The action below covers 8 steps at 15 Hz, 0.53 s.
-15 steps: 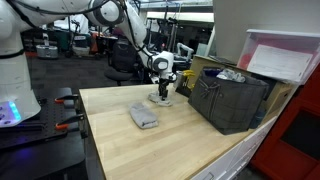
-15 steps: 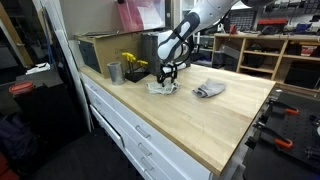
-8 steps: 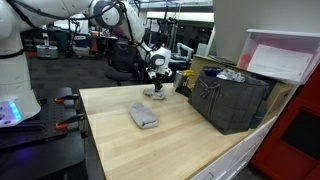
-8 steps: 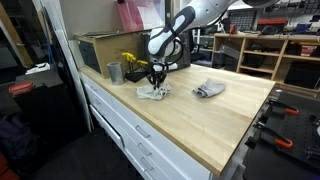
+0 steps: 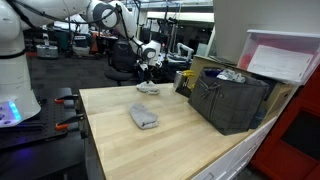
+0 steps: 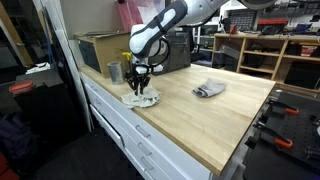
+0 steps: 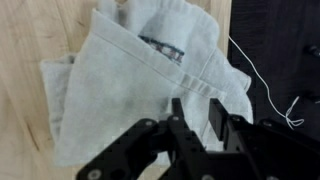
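Tool: the tool (image 6: 140, 86) hangs at the end of the arm over the bench's edge. Its jaws stand narrow, opening just above the light grey cloth (image 6: 140, 98).
Light grey cloth: in both exterior views it lies loose beneath the tool, and its skirts spread on the bench (image 6: 225, 125) close to the front edge. In the wrist view the cloth (image 7: 110, 90) lies crumpled and open on the pale wood, with the tool (image 7: 197, 118) coming in from the bottom of the view.
Writing: a dark strip (image 7: 160, 47) sewn to the cloth may be a label; it is too blurred to read.
Thread: a loose white thread (image 7: 265, 85) trails off the cloth's edge.
Second cloth: a folded grey cloth (image 5: 143, 116) lies mid-bench, well apart from the tool.
Neighbours: a metal cup (image 6: 115, 72) stands just beside the light grey cloth, and something yellow (image 6: 132, 61) is behind it. A dark crate (image 5: 230, 100) sits on the bench's far side.
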Motion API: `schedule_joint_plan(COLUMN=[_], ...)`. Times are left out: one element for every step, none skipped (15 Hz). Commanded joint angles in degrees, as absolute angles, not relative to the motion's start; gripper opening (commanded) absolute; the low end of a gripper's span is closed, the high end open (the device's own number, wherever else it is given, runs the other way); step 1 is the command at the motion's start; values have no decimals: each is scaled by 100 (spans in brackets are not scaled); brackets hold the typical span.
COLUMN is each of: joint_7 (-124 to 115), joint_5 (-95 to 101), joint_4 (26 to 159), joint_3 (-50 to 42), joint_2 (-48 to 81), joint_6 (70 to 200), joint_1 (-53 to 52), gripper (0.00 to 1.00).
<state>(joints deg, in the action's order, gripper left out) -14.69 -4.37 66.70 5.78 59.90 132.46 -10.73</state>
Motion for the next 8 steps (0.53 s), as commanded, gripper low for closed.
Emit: schedule_joint_plan(joint_7=[-1502,-1553,-1607,-1632,-1648,-1626,-1609,-1537], joint_5=[-76,78,202,291,324,321,273,195], joint_4=[7220,7466,7711,7918,8164,8367,8591,8808], joint_3=[214,74,-36,-113,-154,-167,-181,-162], joint_2=[5322,5067,4811,4581,4327,4126,3933,3762], joint_6=[13292,13359,13418,13438,13426,13417,13387,13396], joint_1=[-1398,-1483,-1543,-1564,-1530,-1476,-1386,-1265], gripper=[66,74,81,89,95,99,100,100])
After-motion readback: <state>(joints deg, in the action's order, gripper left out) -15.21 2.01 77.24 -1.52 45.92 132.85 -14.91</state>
